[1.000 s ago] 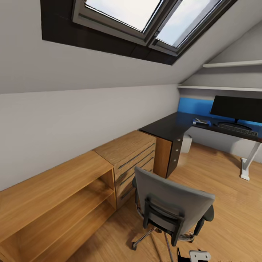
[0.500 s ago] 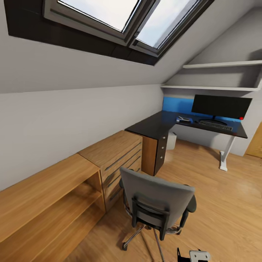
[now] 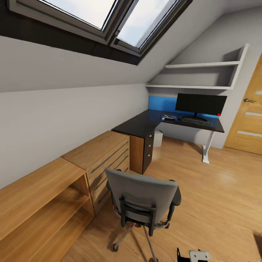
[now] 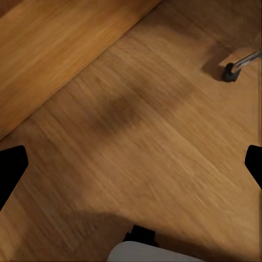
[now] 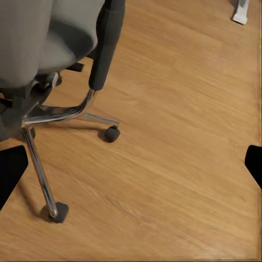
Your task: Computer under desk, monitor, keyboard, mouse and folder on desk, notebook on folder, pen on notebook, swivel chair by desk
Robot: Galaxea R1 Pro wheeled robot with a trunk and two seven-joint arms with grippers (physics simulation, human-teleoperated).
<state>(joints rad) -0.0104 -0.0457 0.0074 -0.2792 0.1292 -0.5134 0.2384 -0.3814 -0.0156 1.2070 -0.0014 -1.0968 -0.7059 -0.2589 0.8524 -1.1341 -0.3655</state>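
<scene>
I am facing the swivel chair from behind: grey padded back, black armrests, chrome star base on casters, standing on the oak floor well apart from the black-topped desk where the monitor is sitting. I am judging it bulky but free-rolling; the rigid backrest top looks the best hold. Both my grippers' fingers are spread wide, holding nothing.

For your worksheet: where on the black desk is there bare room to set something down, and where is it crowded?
The desk's near wing, from the black drawer unit toward the corner, looks bare. The far wing is crowded: monitor, keyboard and small items too small to identify.
</scene>
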